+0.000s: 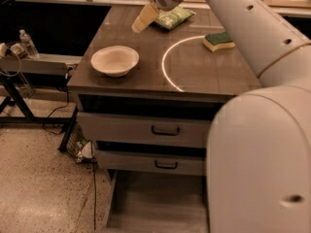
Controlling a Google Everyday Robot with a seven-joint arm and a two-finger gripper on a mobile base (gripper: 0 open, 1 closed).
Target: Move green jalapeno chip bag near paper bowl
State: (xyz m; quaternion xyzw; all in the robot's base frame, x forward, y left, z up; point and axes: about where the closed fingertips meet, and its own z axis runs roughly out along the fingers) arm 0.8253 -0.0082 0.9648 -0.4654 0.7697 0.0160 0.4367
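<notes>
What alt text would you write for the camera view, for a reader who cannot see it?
The end effector hovers over the far side of a brown wooden cabinet top, just left of a crinkly green chip bag. A round cream paper bowl sits front-left, a green-topped yellow sponge far right.

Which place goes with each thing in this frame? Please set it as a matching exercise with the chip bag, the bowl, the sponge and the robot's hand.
Things:
1. chip bag
2. paper bowl
3. sponge
4. hand

Places:
A. right part of the tabletop, beside the light ring
B. front left of the tabletop
C. far edge of the tabletop, near the middle
D. over the tabletop, just left of the chip bag

Pairs: 1-C, 2-B, 3-A, 4-D
</notes>
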